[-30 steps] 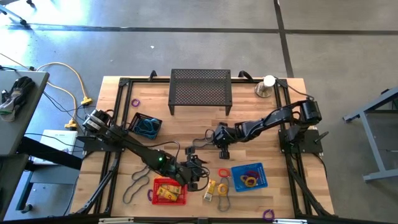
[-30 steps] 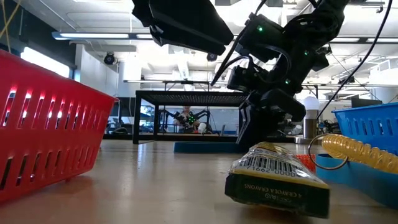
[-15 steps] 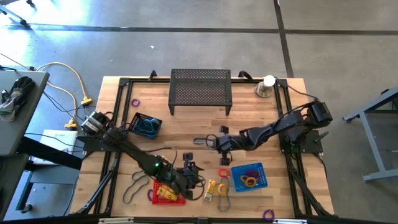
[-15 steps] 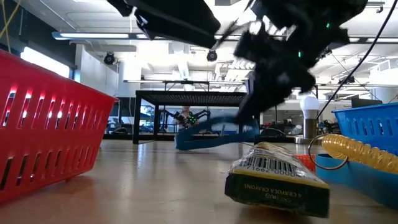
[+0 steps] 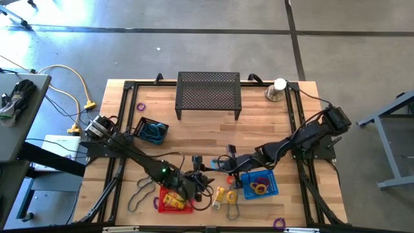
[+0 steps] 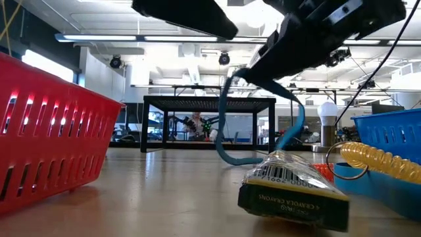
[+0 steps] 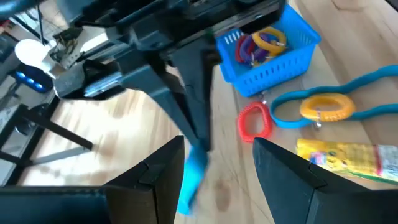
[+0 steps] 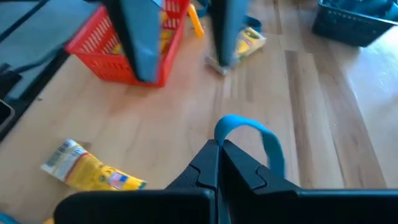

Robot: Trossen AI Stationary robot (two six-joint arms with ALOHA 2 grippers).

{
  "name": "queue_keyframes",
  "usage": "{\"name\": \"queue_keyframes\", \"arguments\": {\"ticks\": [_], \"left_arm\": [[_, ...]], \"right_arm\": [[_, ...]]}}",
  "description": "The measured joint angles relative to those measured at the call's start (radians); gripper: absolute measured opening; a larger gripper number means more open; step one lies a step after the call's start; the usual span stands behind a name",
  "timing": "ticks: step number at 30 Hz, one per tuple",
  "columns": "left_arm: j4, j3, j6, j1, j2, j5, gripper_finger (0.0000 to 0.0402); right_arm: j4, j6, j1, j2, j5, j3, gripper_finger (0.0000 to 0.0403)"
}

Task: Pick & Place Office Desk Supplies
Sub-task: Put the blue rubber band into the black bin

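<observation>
Teal band hangs as loop above bare wood, pinched at your right gripper, fingers clamped tight on it. In low view band dangles, lower end touching table. Your right gripper sits just beside blue basket holding coloured rings. Your left gripper hovers near red basket, fingers spread apart, nothing held. Yellow crayon pack lies on table, between baskets.
</observation>
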State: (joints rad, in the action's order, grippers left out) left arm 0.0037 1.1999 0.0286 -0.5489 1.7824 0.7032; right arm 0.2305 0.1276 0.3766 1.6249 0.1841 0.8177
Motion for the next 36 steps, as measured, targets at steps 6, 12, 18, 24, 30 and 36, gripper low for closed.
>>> {"name": "queue_keyframes", "arguments": {"ticks": [6,12,18,24,30,36], "left_arm": [[0.004,0.0,0.034,0.034,0.0,-0.051,0.0183],[-0.011,0.0,0.033,0.048,0.0,-0.113,0.0183],[-0.05,0.0,0.032,0.041,0.0,-0.112,0.0183],[-0.083,0.0,0.028,0.048,0.001,-0.1,0.0183],[-0.129,0.0,-0.049,0.05,0.001,-0.099,0.0183],[-0.162,0.0,-0.052,0.05,0.001,-0.099,0.0183]], "right_arm": [[0.027,0.0,0.011,-0.01,0.001,0.0,0.0003],[0.066,-0.023,0.017,-0.009,0.0,0.0,0.0003],[0.133,-0.048,0.017,-0.009,-0.03,0.0,0.0003],[0.156,-0.046,0.024,-0.01,-0.059,0.0,0.0003],[0.163,-0.044,0.057,-0.015,-0.027,0.0,0.0003],[0.164,-0.049,0.082,-0.027,0.074,0.0,0.0003]]}}
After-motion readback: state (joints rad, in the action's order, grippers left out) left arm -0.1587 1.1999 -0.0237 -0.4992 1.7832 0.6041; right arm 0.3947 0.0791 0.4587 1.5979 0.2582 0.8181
